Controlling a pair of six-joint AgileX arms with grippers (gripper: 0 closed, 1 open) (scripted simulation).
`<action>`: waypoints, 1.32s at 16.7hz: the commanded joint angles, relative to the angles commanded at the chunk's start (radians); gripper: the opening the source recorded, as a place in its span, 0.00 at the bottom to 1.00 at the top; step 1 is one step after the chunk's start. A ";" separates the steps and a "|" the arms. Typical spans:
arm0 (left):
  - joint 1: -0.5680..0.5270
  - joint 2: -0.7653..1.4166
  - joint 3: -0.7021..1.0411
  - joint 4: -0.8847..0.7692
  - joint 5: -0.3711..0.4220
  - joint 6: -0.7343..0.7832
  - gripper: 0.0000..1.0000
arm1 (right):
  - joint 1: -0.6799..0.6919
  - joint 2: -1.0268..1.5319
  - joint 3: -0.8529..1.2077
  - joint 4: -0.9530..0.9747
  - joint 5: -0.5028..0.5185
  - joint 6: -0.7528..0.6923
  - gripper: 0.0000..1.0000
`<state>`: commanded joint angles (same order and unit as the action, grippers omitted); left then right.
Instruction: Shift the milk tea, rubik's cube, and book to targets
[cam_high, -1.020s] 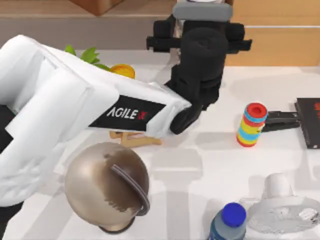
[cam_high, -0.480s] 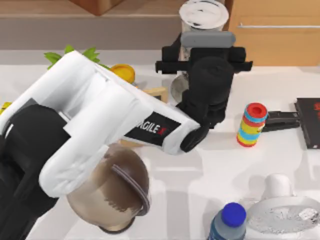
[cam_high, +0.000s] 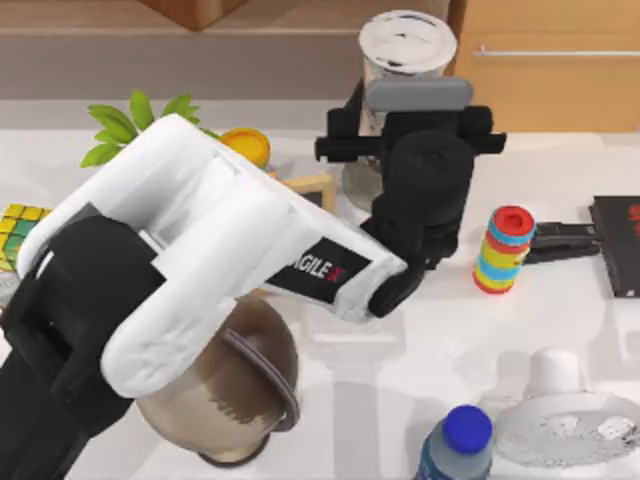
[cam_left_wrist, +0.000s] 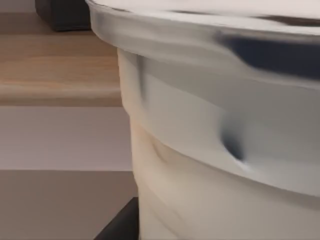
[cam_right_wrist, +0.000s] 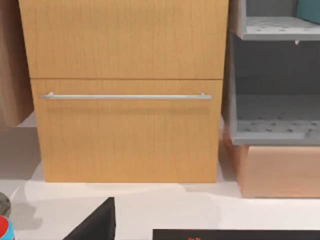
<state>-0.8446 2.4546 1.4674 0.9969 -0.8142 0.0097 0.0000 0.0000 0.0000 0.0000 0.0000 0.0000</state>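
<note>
My left gripper (cam_high: 405, 140) is shut on the milk tea (cam_high: 407, 40), a clear cup with a white lid, near the table's back middle. The left wrist view shows the cup (cam_left_wrist: 210, 165) very close, with beige drink below the lid. A grey round disc (cam_high: 357, 185) peeks out beside the black wrist; I cannot tell whether the cup rests on it. The rubik's cube (cam_high: 20, 232) sits at the left edge. The black slab with red marks (cam_high: 617, 245) lies at the right edge, also (cam_right_wrist: 235, 234). A teal sliver of the book (cam_right_wrist: 310, 7) shows on a grey shelf.
Near the slab are a coloured ring stack (cam_high: 503, 250) and a black stapler (cam_high: 560, 240). A blue-capped bottle (cam_high: 455, 445) and a clear plate (cam_high: 570, 430) are at the front right. A brown dome (cam_high: 220, 390) lies under my left arm. A wooden cabinet (cam_right_wrist: 127, 95) stands behind.
My left arm has shifted slightly to the right, uncovering the rubik's cube. The cup's white lid has come into view at the back and shifted slightly toward the front.
</note>
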 joint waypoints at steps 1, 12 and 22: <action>0.004 0.013 0.000 0.009 0.005 -0.001 0.00 | 0.000 0.000 0.000 0.000 0.000 0.000 1.00; 0.022 0.032 -0.011 0.034 0.052 -0.007 0.23 | 0.000 0.000 0.000 0.000 0.000 0.000 1.00; 0.022 0.032 -0.011 0.034 0.052 -0.007 0.98 | 0.000 0.000 0.000 0.000 0.000 0.000 1.00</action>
<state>-0.8222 2.4861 1.4566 1.0312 -0.7618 0.0022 0.0000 0.0000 0.0000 0.0000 0.0000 0.0000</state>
